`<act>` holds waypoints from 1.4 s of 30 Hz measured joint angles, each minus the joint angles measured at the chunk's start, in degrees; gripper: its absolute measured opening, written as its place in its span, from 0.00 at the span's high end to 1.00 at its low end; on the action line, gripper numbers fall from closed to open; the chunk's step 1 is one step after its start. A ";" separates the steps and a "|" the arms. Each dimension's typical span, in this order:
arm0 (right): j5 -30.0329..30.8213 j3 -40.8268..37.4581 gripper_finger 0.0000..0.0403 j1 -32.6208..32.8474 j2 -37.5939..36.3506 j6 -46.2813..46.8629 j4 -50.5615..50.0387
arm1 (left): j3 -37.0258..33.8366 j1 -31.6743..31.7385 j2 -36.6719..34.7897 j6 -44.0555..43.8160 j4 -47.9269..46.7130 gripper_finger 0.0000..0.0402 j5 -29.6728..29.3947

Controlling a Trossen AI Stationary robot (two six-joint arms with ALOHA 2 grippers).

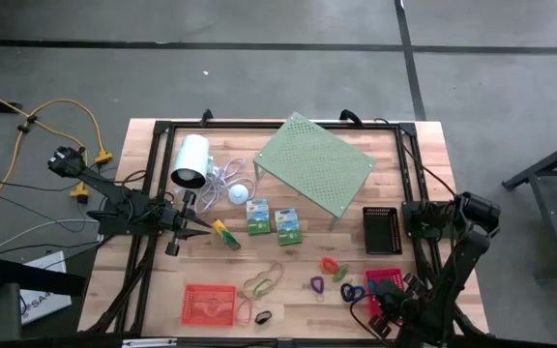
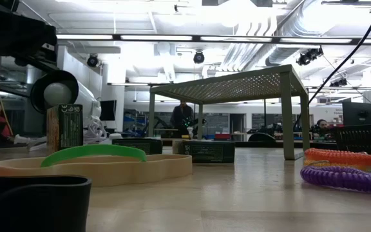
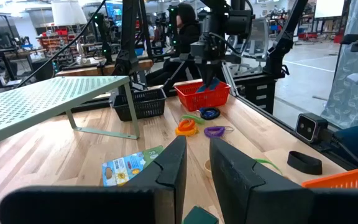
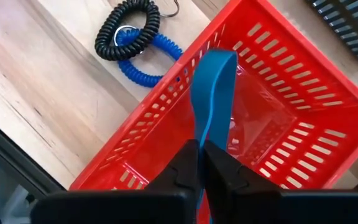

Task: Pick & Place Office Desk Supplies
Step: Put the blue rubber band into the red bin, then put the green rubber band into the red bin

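Note:
My right gripper (image 4: pixel 201 152) is shut on a blue band loop (image 4: pixel 213 93) over the red mesh basket (image 4: pixel 303 134) at the table's near right corner (image 1: pixel 387 282). My left gripper (image 3: pixel 196 165) hovers at the table's left (image 1: pixel 204 232), fingers slightly apart, tips by a yellow-green box standing on edge. Two green-white boxes (image 1: pixel 257 217) (image 1: pixel 288 225) lie mid-table. Tan and green band loops (image 1: pixel 264 282) and a dark loop (image 1: pixel 262 316) lie near the pink basket (image 1: pixel 208 304). Coiled clips (image 1: pixel 330 265) lie left of the red basket, and the black basket (image 1: pixel 382 230) stands behind it. My right gripper pinches the blue band loop at one end (image 4: pixel 199 138) between its two fingers, coming from above and pointing down. The loop hangs below the fingers, lifted, with its free end (image 4: pixel 216 59) inside the red basket's opening. My left gripper: a dark green piece (image 3: pixel 199 216) shows low between its fingers; whether they touch it, I cannot tell.
The pale green perforated shelf (image 1: pixel 314 164) stands at the far middle, the white cylinder (image 1: pixel 190 160) with its cord to its left. Black and blue coils (image 4: pixel 129 31) lie just outside the red basket. A person stands beyond the table (image 2: pixel 184 119).

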 joint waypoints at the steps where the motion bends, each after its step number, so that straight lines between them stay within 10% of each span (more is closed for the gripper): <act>1: 0.01 0.00 0.93 -0.02 0.00 0.00 -0.04 | 0.00 0.01 0.00 0.00 -0.02 0.84 0.00; 14: 0.04 0.00 0.71 0.00 0.00 -0.06 -0.19 | 0.00 0.00 0.00 0.00 0.00 0.84 0.00; 42: 10.31 0.01 0.71 -6.81 -9.64 -18.50 3.55 | 0.00 0.01 0.00 0.00 0.00 0.84 0.01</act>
